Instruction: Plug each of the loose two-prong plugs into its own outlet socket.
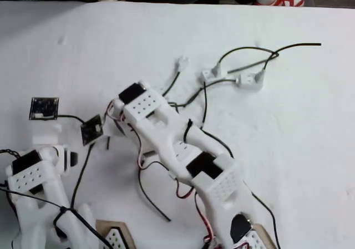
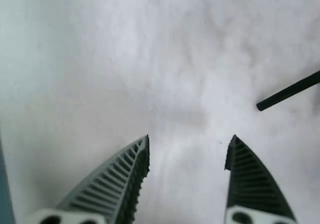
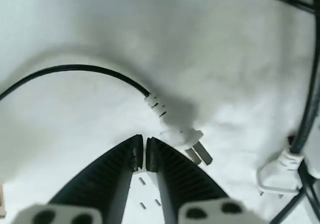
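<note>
Both over white table (image 1: 310,149): left claw (image 2: 190,138) wide, empty; right claw (image 3: 144,140) closed, empty

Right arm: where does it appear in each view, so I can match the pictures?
High view: the right arm spans from the lower edge to the middle, over black cables.
Right wrist view: the right pincer, shut, tips beside a white plug.
Left wrist view: the left pincer instead, open, near a cable end.
Shared landmark: the white table.
</note>
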